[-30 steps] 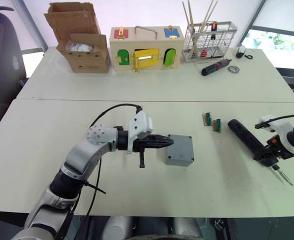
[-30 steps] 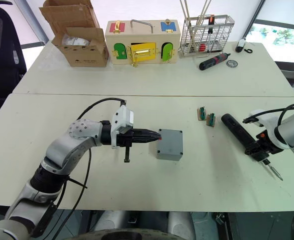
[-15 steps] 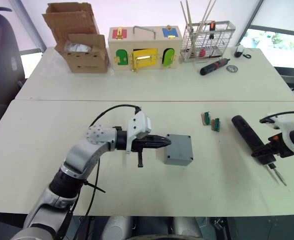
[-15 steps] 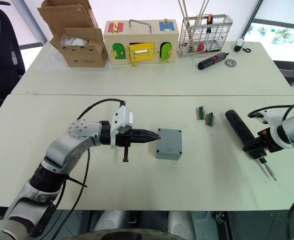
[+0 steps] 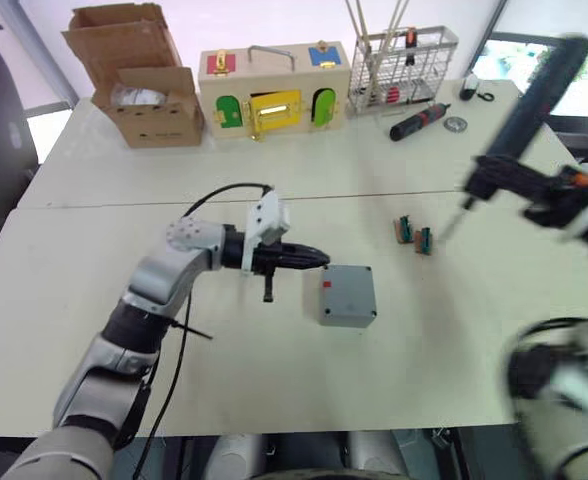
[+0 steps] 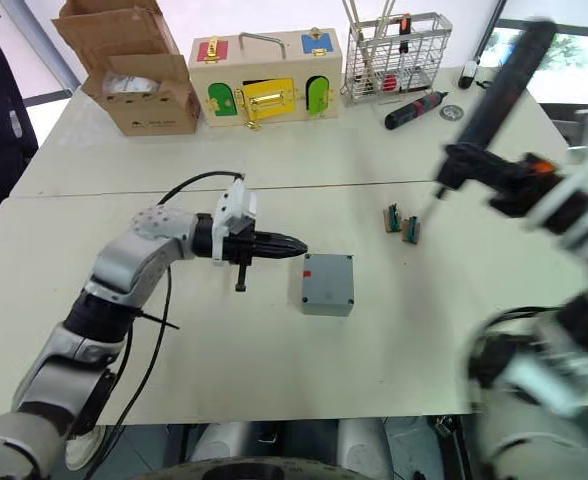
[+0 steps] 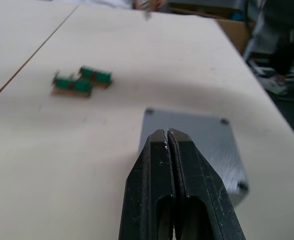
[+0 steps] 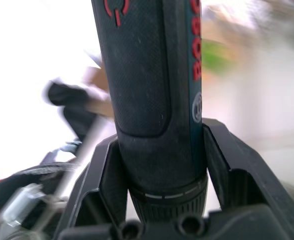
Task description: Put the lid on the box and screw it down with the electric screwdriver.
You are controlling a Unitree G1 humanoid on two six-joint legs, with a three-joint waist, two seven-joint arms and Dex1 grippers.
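Head views: left gripper (image 5: 319,259), fingers pressed together and empty, tip beside the box (image 5: 348,294), not touching it. Lid looks already seated.
Left wrist: box (image 7: 197,150) right ahead of the tips.
Right wrist: right gripper (image 8: 159,165) clamps the electric screwdriver (image 8: 149,75), raised above the table, bit angled down, ready for screws.

Near table (image 5: 224,390): the box (image 5: 348,294) at its middle, the lid (image 7: 197,145) on top of it.
Left gripper (image 5: 317,259): just left of the box, level with it.
Two small clips (image 5: 412,235): right of and behind the box, side by side.
Electric screwdriver (image 5: 519,125): above the table's right side, tilted, bit down over the clips.
Far table (image 5: 304,150): cardboard box (image 5: 139,85) at left, wooden latch box (image 5: 272,88) in the middle, wire rack (image 5: 402,65) at right, smaller screwdriver (image 5: 419,121) before the rack.
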